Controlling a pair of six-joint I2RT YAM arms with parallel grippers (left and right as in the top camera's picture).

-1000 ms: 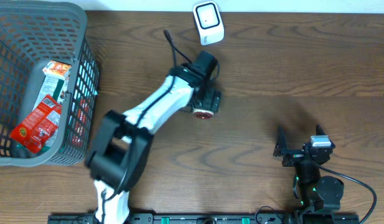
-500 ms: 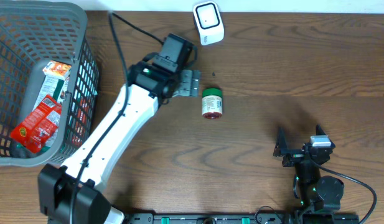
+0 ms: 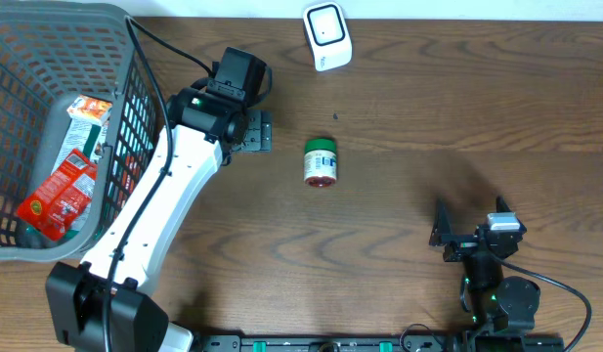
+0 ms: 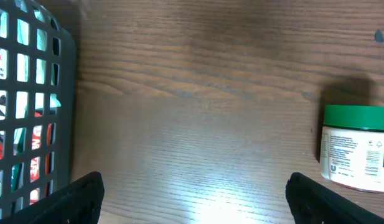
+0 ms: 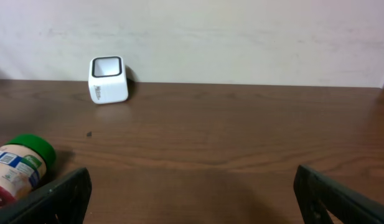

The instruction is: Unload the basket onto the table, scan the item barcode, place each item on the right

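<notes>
Left tool [image 3: 259,131]: fingers spread wide, nothing between them, only bare counter [image 3: 399,108]. Jar [image 3: 320,162] is lying on its side on the counter, off to that tool's right and outside the right finger, not touching it. Green lid on, printed label up; the left wrist view cuts off part of it at the frame edge. Grey basket [image 3: 135,117] sits just off the tool's left finger, with red and white packets [image 3: 62,186] inside.

Right tool [image 3: 442,233]: fingers also wide apart, empty, raised over the counter and well apart from the jar. From it, the jar is ahead and far left. The white scanner [image 3: 326,35] stands further ahead-left near the wall, window up.
</notes>
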